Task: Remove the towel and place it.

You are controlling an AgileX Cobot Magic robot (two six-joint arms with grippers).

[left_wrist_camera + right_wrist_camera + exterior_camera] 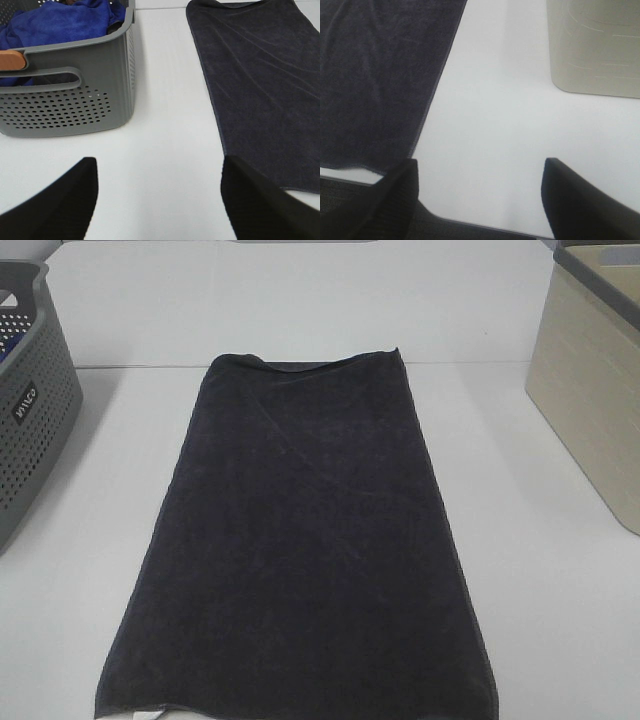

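The towel (300,540) lies spread flat in the middle of the white worktop (540,570), with its long side running away from the near edge. Its far end has a small fold at one corner, and at the near end a small white tag shows just under the hem. A grey perforated basket (30,410) stands on the left side of the worktop, well apart from the towel, and in the left wrist view it holds blue cloth (65,22). A beige bin (590,390) stands on the right side, also apart from the towel. Neither arm appears in the high view. In the left wrist view the left gripper (157,200) hangs over bare worktop between the basket and the left long edge of the towel; its dark fingers (65,205) stand wide apart and hold nothing. In the right wrist view the right gripper (480,200) is over the near edge of the worktop, beside the towel's right long edge, and its fingers (575,200) are also spread apart with nothing between them.
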